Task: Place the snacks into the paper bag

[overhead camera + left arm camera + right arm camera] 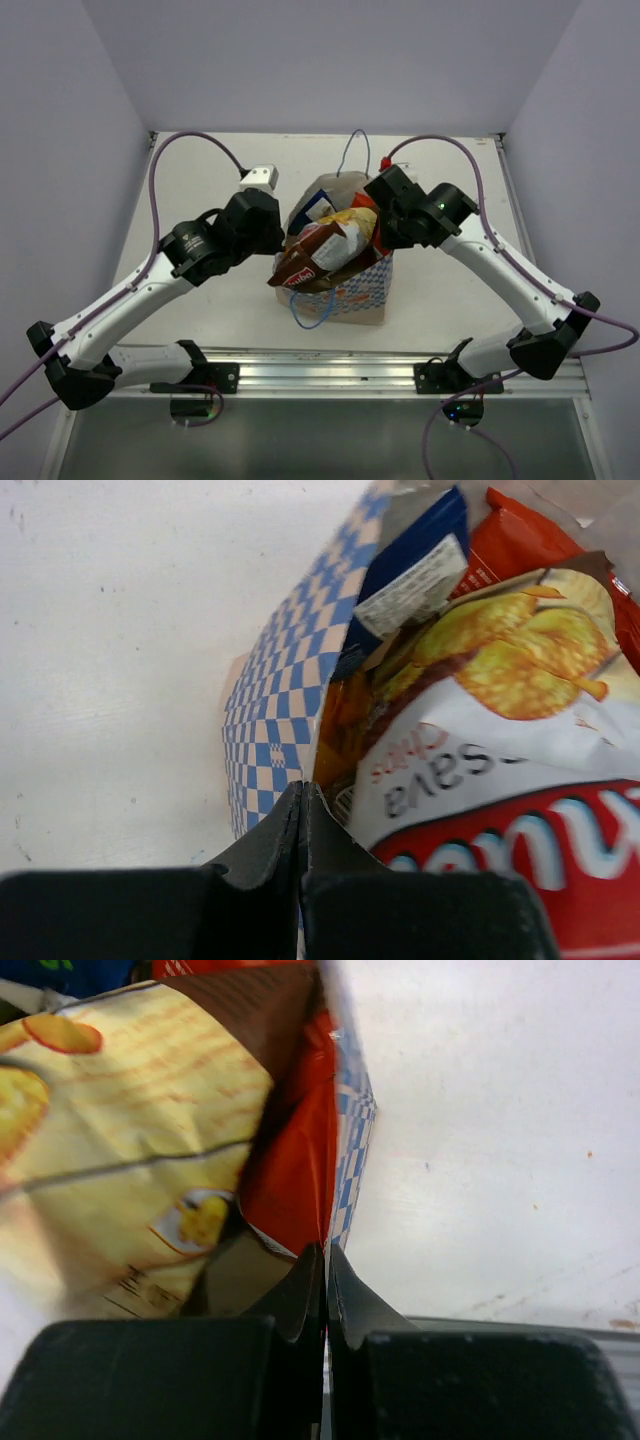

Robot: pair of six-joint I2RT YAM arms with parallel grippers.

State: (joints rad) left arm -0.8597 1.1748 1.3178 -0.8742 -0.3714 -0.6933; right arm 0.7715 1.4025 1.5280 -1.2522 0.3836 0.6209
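Both arms bent inward, L tool point(301, 810) & R tool point(326, 1270) pinched onto opposite rims of paper bag point(368, 295).

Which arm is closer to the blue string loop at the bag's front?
Left. The left tool pinches the paper bag's left rim, near the loop; the right tool pinches the right rim, farther away.

The snacks point(335, 240) hide the inside of the paper bag point(365, 295); the left wrist view crops some packets point(500, 780)

White table point(440, 300) — an aluminium rail point(330, 372) along its near edge.
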